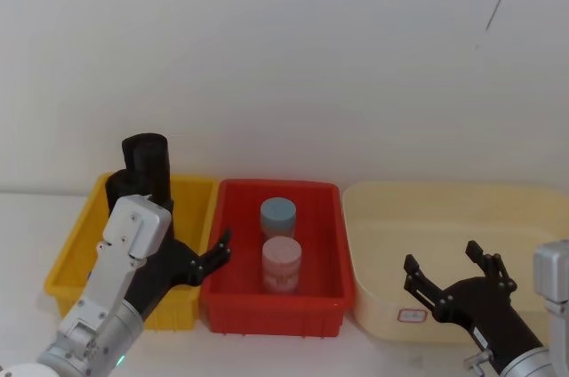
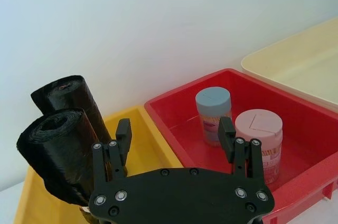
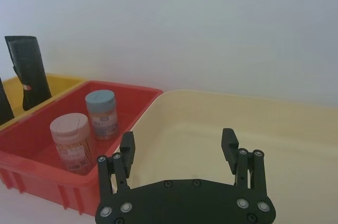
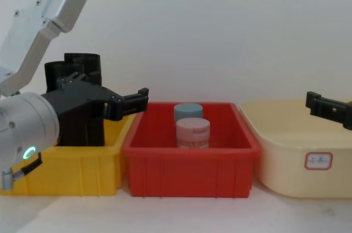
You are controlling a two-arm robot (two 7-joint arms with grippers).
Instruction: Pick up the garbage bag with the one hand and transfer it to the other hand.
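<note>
Two look-alike black garbage bag rolls [image 2: 74,97] [image 2: 50,150] stand upright side by side at the back of the yellow bin [image 1: 76,248]. They also show in the head view [image 1: 147,164], and one with a red label band shows in the right wrist view [image 3: 26,71]. My left gripper [image 2: 175,137] [image 1: 212,260] hovers open over the edge between the yellow and red bins, to the right of the rolls, holding nothing. My right gripper [image 1: 442,260] [image 3: 178,147] hangs open over the cream bin [image 1: 373,244], empty.
A red bin [image 1: 236,301] in the middle holds a blue-grey lidded jar [image 1: 277,214] and a pink lidded jar [image 1: 281,261]. The cream bin sits at the right. A white wall runs close behind the three bins.
</note>
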